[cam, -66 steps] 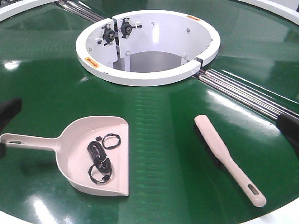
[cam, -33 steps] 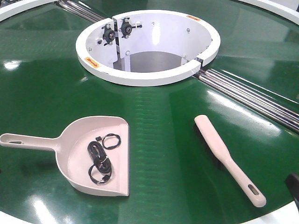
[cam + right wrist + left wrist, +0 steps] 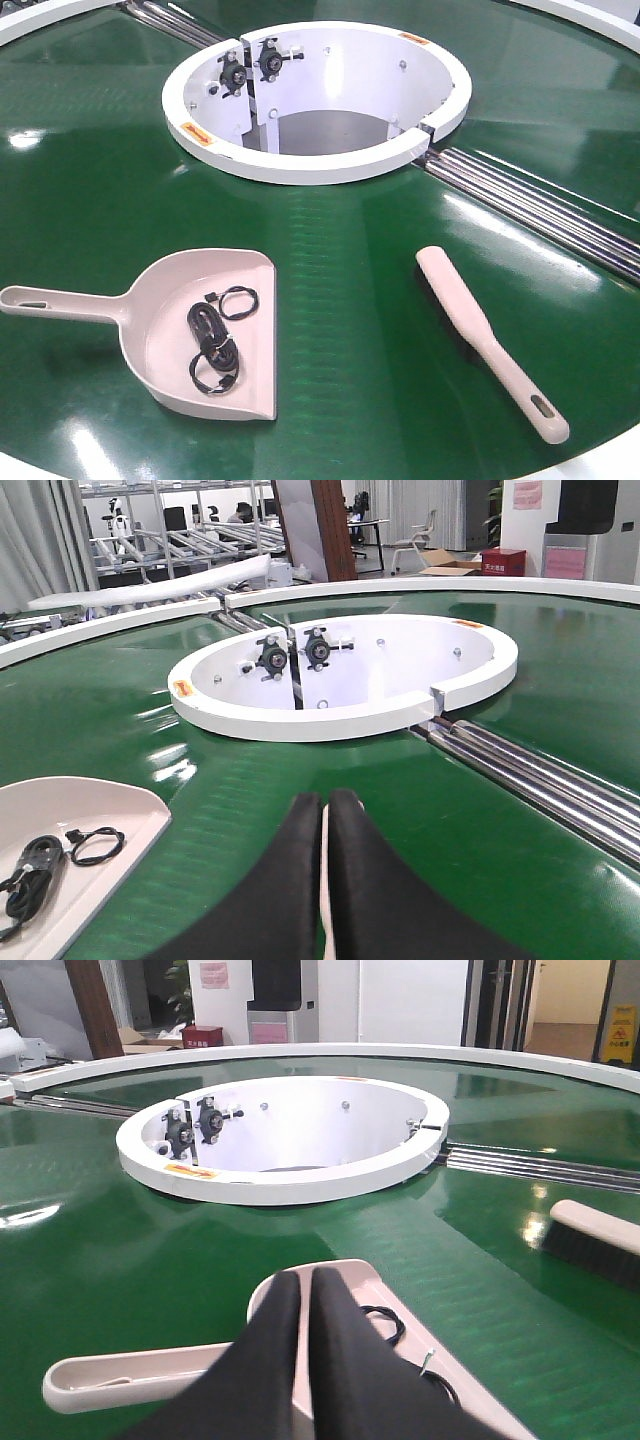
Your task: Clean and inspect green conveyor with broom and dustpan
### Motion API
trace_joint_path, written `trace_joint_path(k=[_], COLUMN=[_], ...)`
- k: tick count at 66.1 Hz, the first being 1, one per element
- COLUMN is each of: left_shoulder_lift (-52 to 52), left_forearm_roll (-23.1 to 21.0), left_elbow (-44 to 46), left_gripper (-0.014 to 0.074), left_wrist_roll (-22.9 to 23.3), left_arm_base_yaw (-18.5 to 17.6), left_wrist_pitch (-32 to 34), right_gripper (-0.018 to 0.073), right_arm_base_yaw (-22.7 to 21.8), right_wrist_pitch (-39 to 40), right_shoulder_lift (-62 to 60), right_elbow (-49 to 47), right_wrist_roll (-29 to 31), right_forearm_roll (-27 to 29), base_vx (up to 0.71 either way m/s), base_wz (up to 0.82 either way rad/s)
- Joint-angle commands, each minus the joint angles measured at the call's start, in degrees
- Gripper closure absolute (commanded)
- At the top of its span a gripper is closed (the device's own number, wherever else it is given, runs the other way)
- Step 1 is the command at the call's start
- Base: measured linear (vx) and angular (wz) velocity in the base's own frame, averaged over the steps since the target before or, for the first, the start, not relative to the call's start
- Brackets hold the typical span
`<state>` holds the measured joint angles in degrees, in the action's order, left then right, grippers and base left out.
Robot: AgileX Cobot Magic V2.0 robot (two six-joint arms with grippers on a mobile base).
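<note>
Left gripper (image 3: 305, 1290): jaws pressed together, empty, above dustpan (image 3: 400, 1360) | right gripper (image 3: 322, 815): jaws together, empty | dustpan and broom (image 3: 490, 340) lie apart on green conveyor (image 3: 340, 260); black cable (image 3: 212, 340) inside dustpan

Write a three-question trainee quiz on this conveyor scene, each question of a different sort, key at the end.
1. True or false: the dustpan is empty.
2. Multiple choice: the broom lies A) inside the dustpan, B) on the green conveyor, apart from the dustpan, C) across the white hub.
3. Fill in: the left pincer and the right pincer each have their fingers pressed ____.

Key: 1 false, a black coiled cable lies in it; 2 B; 3 together, shut and holding nothing.
</note>
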<state>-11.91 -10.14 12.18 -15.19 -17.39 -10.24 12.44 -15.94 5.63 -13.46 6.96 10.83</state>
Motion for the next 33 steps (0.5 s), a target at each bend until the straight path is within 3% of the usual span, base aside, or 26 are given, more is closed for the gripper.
trace_joint_path(k=[1,33], left_shoulder_lift=[-0.7,-0.4], left_forearm_roll=[-0.8,-0.6], left_elbow=[1.6,1.6], left_gripper=[0.0604,0.0604], left_wrist_roll=[0.6,0.6], left_arm_base_yaw=[0.0,0.1], left_wrist_pitch=[4.5,3.3], right_gripper=[0.0568,0.0568], right_arm_base_yaw=[-0.3,-0.3], right_wrist_pitch=[4.7,4.5], right_shoulder_lift=[0.6,0.6], right_elbow=[-1.6,-1.6], right_wrist_roll=[0.1,0.1], right_forearm_roll=[0.4,0.3], base_vx=[0.0,0.0], base_wz=[0.0,0.0])
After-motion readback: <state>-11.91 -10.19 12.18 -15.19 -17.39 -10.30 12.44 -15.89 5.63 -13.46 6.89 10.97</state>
